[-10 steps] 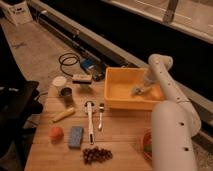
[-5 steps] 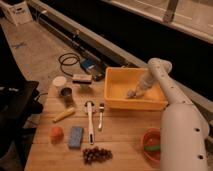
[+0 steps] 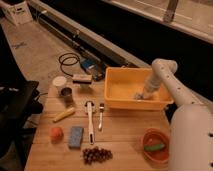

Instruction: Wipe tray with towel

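A yellow tray (image 3: 120,102) stands on the wooden table (image 3: 120,140) at the back right. My white arm reaches down into it from the right. My gripper (image 3: 143,94) is low inside the tray, at its right side, on a crumpled grey towel (image 3: 138,95) that lies on the tray floor. The tray's front wall hides the lower part of the towel and the gripper tip.
In front of the tray lie a white-handled utensil (image 3: 90,121) and a fork (image 3: 100,116). A banana (image 3: 63,115), an orange fruit (image 3: 56,133), a blue sponge (image 3: 76,136), grapes (image 3: 96,155), an orange bowl (image 3: 156,145), a cup (image 3: 59,82) and a can (image 3: 66,93) also stand on the table.
My gripper and the towel have moved from the tray's left-middle toward its right side. My forearm has swung further right, uncovering the orange bowl.
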